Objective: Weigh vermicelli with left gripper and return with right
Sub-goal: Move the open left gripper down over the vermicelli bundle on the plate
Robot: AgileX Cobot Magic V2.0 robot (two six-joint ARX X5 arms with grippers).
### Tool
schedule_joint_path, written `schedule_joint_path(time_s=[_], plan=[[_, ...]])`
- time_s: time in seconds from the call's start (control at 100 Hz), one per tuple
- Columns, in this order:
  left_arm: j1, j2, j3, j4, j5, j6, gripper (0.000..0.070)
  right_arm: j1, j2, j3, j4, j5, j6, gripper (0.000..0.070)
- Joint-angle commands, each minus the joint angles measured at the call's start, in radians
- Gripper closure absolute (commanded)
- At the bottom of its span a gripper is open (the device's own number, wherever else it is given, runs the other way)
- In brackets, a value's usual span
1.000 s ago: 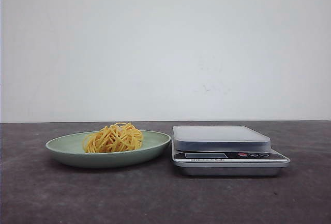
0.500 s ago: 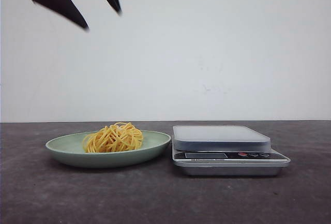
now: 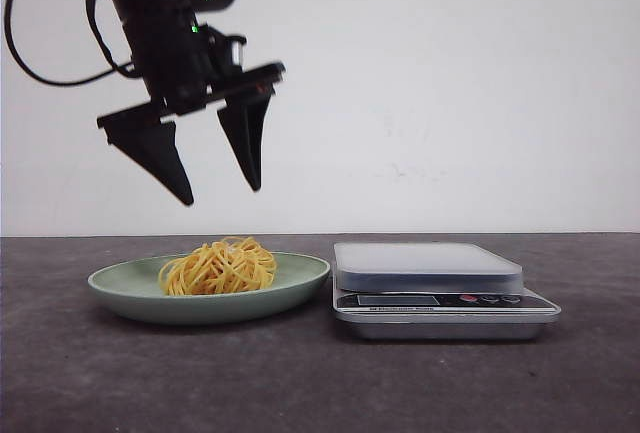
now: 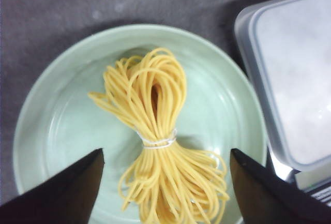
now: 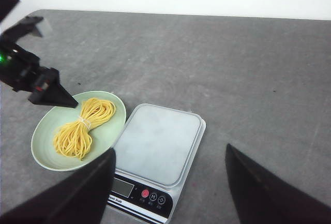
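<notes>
The vermicelli (image 3: 219,266) is a yellow bundle of noodle strands tied with a white band, lying on the pale green plate (image 3: 120,285). It also shows in the left wrist view (image 4: 160,146) and the right wrist view (image 5: 83,127). My left gripper (image 3: 220,193) hangs open and empty a short way above the vermicelli, its two black fingers spread to either side (image 4: 165,154). My right gripper (image 5: 169,154) is open and empty, high above the silver kitchen scale (image 5: 155,146). It is out of the front view.
The scale (image 3: 430,283) stands just right of the plate (image 5: 44,144) on the dark grey table, its display and buttons (image 5: 152,196) facing the front. The left arm (image 5: 31,76) shows in the right wrist view over the plate's far edge.
My left gripper has come down from the top left corner of the front view to just above the vermicelli. Plate, vermicelli and scale have not moved.
</notes>
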Motion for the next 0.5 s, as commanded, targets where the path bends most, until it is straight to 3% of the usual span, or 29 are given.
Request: schedule_joint_path(time_s=[0.0, 0.24, 0.35, 0.49], plan=[[-0.006, 0.039, 0.024, 0.003, 0.000, -0.010, 0.0237, 0.003, 0.004, 0.018, 0.002, 0.000, -0.011, 0.0279], [-0.011, 0.102, 0.024, 0.011, 0.000, -0.003, 0.0245, 0.003, 0.004, 0.018, -0.007, 0.001, -0.011, 0.0279], [-0.011, 0.116, 0.024, 0.010, 0.000, -0.003, 0.0307, 0.003, 0.004, 0.018, -0.009, 0.000, -0.011, 0.0279], [-0.016, 0.127, 0.024, 0.005, 0.000, -0.003, 0.0307, 0.003, 0.004, 0.018, -0.013, 0.001, -0.011, 0.0279]])
